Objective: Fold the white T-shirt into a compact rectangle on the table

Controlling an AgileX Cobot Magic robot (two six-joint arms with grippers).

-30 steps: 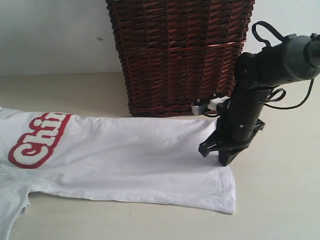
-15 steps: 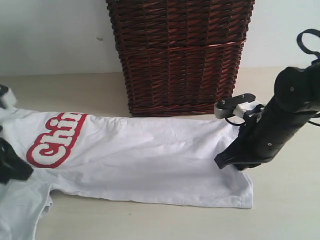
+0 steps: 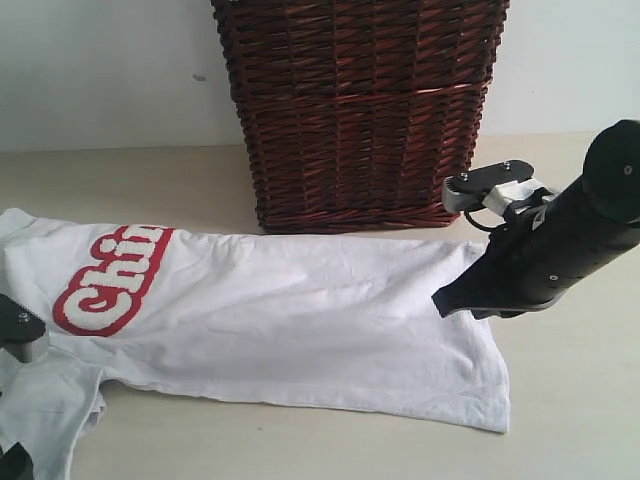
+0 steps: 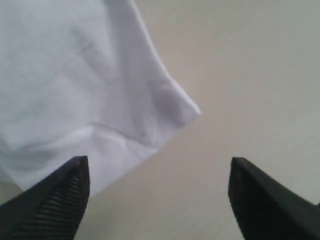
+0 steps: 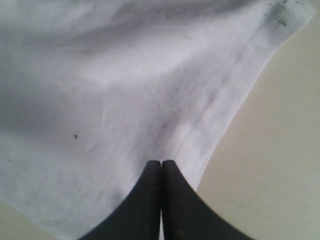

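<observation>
The white T-shirt [image 3: 300,320] lies spread flat on the table [image 3: 570,400], its red lettering [image 3: 110,275] at the left. My right gripper [image 3: 440,303] leans in from the right. It is shut, its tips [image 5: 161,162] above the cloth just inside the bottom hem [image 5: 225,100]. My left gripper [image 4: 159,165] [image 3: 20,328] stands open over bare table beside a sleeve corner [image 4: 185,107], with nothing between its fingers. In the exterior view only one of its fingers shows, at the left edge by the sleeve.
A tall dark red wicker basket [image 3: 360,110] stands at the back, right behind the shirt's far edge. A white wall [image 3: 100,70] runs behind it. Bare table shows in front of the shirt and to the right of the hem.
The shirt has slid to the right with my right gripper, which now sits a little higher. My left gripper has opened and dropped toward the lower left edge.
</observation>
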